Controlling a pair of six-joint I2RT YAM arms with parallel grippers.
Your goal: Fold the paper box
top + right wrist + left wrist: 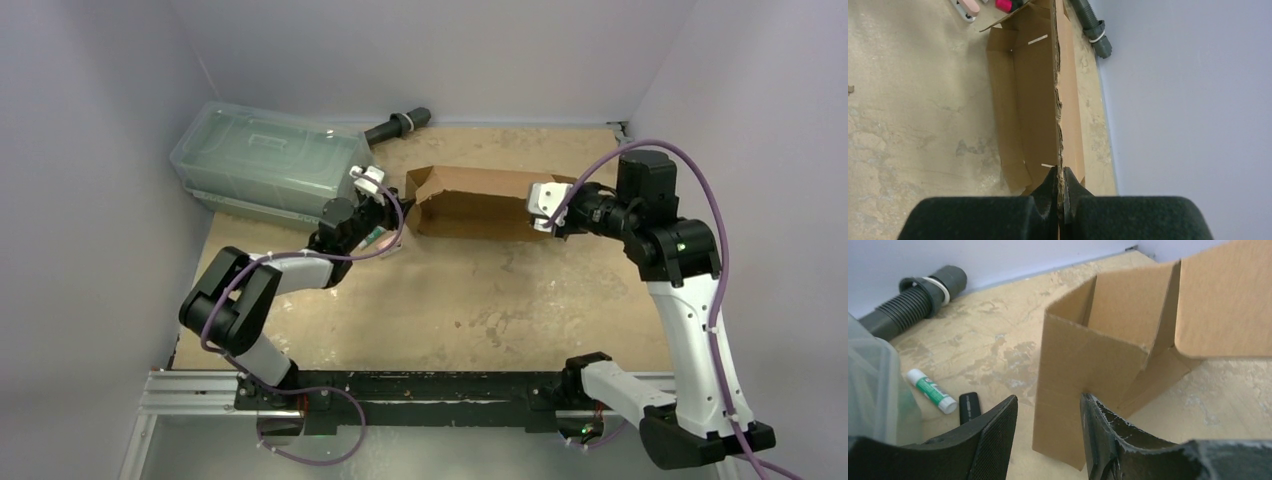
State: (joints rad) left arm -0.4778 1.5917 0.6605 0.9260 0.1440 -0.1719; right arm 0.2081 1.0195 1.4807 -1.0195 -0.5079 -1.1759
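The paper box (478, 202) is brown corrugated cardboard, partly folded, at the back middle of the table with its panels raised. My right gripper (540, 212) is shut on the edge of an upright panel at the box's right end; the right wrist view shows its tips (1060, 175) pinching the panel edge-on (1057, 100). My left gripper (385, 215) is open at the box's left end. In the left wrist view its fingers (998, 432) straddle the bottom corner of a standing side flap (1083, 365), not clamped on it.
A clear greenish plastic container (270, 160) stands at the back left, close behind my left arm. A dark corrugated hose (397, 126) lies along the back wall. A glue stick (930, 391) and a small black item (969, 407) lie left of the box. Walls enclose the table.
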